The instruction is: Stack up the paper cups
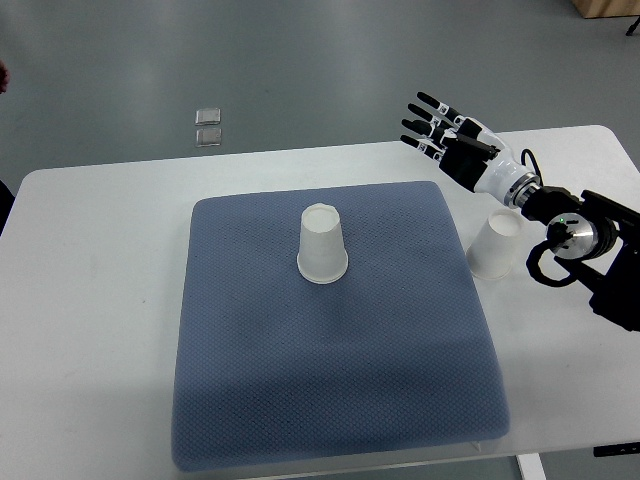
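Blue padding, a mat (330,400) covering most of the white table (90,320), lies nearest the camera and stretches away to the left of the right hand (440,130). That hand reaches in from the right edge with its fingers (425,100) spread and straight, holding nothing, raised above the table's far right part. One paper cup (322,245) stands upside down near the middle of the mat, well to the left of the hand and nearer the camera. A second cup (495,243) stands on bare table just off the mat's right border, close under the wrist. The left arm is out of view. Both cups look light and thin-walled, likely to crush or tip under a hard squeeze and to slide on the smooth tabletop, so a gentle hold around the side wall seems best. Room is plentiful over the mat; the second cup sits between the mat's raised border and the forearm, which leaves less space there. Two small clear objects (208,126) lie on the floor beyond the table.
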Available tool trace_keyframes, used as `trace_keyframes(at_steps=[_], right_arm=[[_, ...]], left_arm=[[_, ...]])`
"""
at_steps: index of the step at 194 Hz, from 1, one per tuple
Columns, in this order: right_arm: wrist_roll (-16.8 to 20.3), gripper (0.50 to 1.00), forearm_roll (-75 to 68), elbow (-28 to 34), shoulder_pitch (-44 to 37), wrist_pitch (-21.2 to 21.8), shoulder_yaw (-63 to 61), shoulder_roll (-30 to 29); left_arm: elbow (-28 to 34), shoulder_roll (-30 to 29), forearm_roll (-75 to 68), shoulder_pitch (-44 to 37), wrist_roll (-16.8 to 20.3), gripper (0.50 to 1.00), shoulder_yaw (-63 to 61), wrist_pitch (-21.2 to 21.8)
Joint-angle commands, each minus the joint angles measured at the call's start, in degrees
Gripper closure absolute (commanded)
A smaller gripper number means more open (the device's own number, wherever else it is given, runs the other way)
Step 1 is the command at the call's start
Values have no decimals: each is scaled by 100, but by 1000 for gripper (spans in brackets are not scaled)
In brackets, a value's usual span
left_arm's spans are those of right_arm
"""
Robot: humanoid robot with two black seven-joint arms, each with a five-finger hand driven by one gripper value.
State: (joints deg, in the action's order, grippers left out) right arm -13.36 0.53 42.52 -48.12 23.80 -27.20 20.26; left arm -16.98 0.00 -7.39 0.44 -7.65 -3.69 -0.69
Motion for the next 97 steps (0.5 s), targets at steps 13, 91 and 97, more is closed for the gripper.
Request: trace_keyframes(at_steps=[13, 91, 97], right_arm=[[17, 574, 861, 486, -1015, 37, 1621, 875], [202, 574, 2900, 2348, -5540, 380, 7087, 1481], [255, 576, 2926, 2533, -5822, 441, 7299, 1455]], left_arm=[[2, 0, 1, 0, 0, 500, 0, -1], [-77, 0, -8, 18, 0, 500, -27, -10], [-77, 0, -8, 18, 0, 500, -27, -10]])
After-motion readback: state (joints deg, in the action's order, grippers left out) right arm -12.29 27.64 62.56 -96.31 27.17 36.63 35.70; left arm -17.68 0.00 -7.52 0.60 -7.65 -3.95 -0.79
